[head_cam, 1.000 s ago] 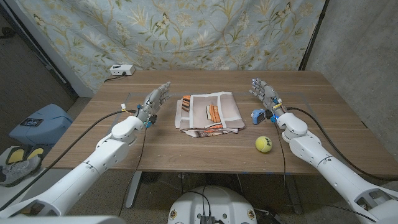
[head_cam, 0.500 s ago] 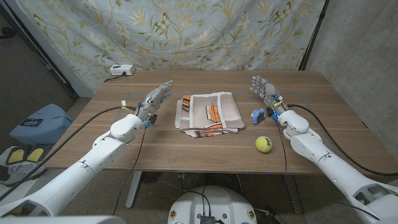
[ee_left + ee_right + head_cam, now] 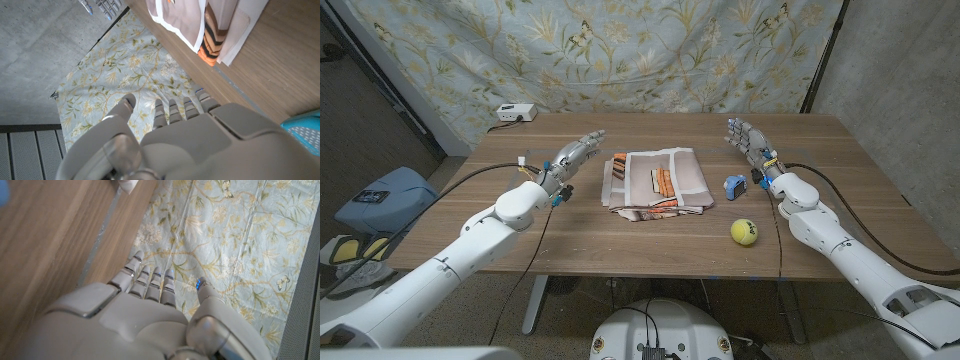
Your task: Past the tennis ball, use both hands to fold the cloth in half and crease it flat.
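Head view: a folded cream cloth with orange-striped panels point(image 3: 655, 180) lay mid-surface, the yellow-green tennis ball point(image 3: 744, 232) nearer the front edge, a small blue object point(image 3: 734, 185) between them. The left hand point(image 3: 570, 158) hovered beside the cloth, fingers spread, holding nothing; the right hand point(image 3: 748, 141) likewise toward the far right corner.

Left wrist view: the cloth point(image 3: 200, 22) lay beyond the hand's point(image 3: 165, 140) extended fingers.

Right wrist view: the hand's point(image 3: 150, 315) fingers reached over the wooden surface point(image 3: 45, 245), empty.
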{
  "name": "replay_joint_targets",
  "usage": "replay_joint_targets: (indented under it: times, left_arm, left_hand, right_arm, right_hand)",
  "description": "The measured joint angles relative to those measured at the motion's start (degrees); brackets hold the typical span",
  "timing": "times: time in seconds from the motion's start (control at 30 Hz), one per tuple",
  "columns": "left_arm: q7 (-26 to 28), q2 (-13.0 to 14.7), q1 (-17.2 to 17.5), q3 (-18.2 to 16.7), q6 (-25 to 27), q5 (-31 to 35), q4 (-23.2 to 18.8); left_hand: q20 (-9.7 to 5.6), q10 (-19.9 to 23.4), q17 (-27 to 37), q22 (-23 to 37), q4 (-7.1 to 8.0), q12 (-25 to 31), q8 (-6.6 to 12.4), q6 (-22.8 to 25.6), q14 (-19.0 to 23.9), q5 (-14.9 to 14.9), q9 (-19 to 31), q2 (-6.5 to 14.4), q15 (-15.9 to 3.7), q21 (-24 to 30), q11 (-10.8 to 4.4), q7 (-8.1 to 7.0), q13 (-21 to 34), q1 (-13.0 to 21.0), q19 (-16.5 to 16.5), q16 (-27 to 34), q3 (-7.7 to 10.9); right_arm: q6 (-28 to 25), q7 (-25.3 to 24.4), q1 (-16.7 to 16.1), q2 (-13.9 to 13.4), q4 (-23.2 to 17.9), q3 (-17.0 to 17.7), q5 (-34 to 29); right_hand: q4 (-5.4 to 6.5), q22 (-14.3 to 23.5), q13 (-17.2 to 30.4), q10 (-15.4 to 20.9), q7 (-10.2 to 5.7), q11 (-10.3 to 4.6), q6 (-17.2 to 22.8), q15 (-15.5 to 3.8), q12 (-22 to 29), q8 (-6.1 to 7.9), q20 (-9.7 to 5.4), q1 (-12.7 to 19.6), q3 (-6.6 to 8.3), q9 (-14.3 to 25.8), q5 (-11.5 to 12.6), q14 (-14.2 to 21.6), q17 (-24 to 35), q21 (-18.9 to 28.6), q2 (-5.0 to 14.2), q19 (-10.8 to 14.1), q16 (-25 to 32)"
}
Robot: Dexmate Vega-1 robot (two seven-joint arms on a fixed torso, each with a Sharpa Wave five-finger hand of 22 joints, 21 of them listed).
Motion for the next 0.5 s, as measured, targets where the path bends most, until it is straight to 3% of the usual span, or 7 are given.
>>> replay_joint_targets:
  times: [0.17, 0.2, 0.33, 0.5]
  left_arm:
    - [0.0, 0.6, 0.2, 0.0, 1.0, 1.3, -0.7]
    - [0.0, 2.3, 0.8, -0.4, 1.1, 1.5, -2.6]
    - [-0.3, 3.9, 1.4, -0.6, 1.7, 2.7, -4.0]
    - [-0.6, 4.0, 1.4, -0.6, 1.8, 3.9, -4.1]
  left_hand:
    - [0.00, 0.0, 0.0, 0.0, -0.23, 0.0, 0.00, 0.0, 0.0, 0.0, 0.0, 0.0, 0.00, 0.0, 0.00, 0.00, 0.0, 0.0, 0.0, 0.0, -0.23]
    - [0.00, 0.0, 0.0, 0.0, -0.23, 0.0, 0.00, 0.0, 0.0, 0.0, 0.0, 0.1, 0.00, 0.0, 0.00, 0.00, 0.0, 0.1, 0.0, 0.0, -0.23]
    - [0.00, 0.0, 0.0, 0.0, -0.23, 0.0, 0.00, 0.0, 0.0, 0.0, 0.0, 0.2, 0.00, 0.0, 0.00, 0.00, 0.0, 0.2, 0.0, 0.0, -0.23]
    - [0.00, 0.0, 0.0, 0.0, -0.46, 0.0, 0.00, 0.0, 0.0, 0.0, 0.0, -0.1, 0.00, 0.0, 0.00, 0.00, 0.0, 0.5, 0.0, 0.0, -0.47]
  right_arm:
    - [0.0, -0.2, 0.0, -0.3, -1.2, 0.3, 0.0]
    - [-0.7, -1.0, -0.1, -0.4, -1.4, 0.3, 0.0]
    - [-1.2, -1.9, -0.7, -0.8, -2.8, 0.5, -0.1]
    - [-1.3, -2.0, -1.4, -1.2, -4.0, 0.8, -0.1]
  right_hand:
    - [0.00, 0.0, 0.0, 0.2, 0.00, 0.17, 0.0, 0.00, 0.0, 0.00, 0.00, 0.0, 0.00, 0.0, 0.0, 0.0, 0.0, 0.0, 0.00, 0.0, 0.0]
    - [-0.01, 0.0, 0.0, 0.2, 0.00, 0.17, 0.0, 0.00, 0.0, 0.00, 0.00, 0.0, -0.01, 0.0, 0.0, 0.0, 0.0, 0.0, 0.00, 0.0, 0.0]
    - [-0.16, 0.0, 0.0, 0.2, 0.00, 0.17, 0.0, 0.00, 0.0, 0.00, 0.00, 0.0, -0.16, 0.0, 0.0, 0.0, 0.0, 0.0, 0.00, 0.0, 0.0]
    - [-0.16, 0.0, 0.0, 0.2, 0.00, 0.17, 0.0, 0.00, 0.0, 0.00, 0.00, 0.0, -0.16, 0.0, 0.0, 0.0, 0.0, 0.0, 0.00, 0.0, 0.0]
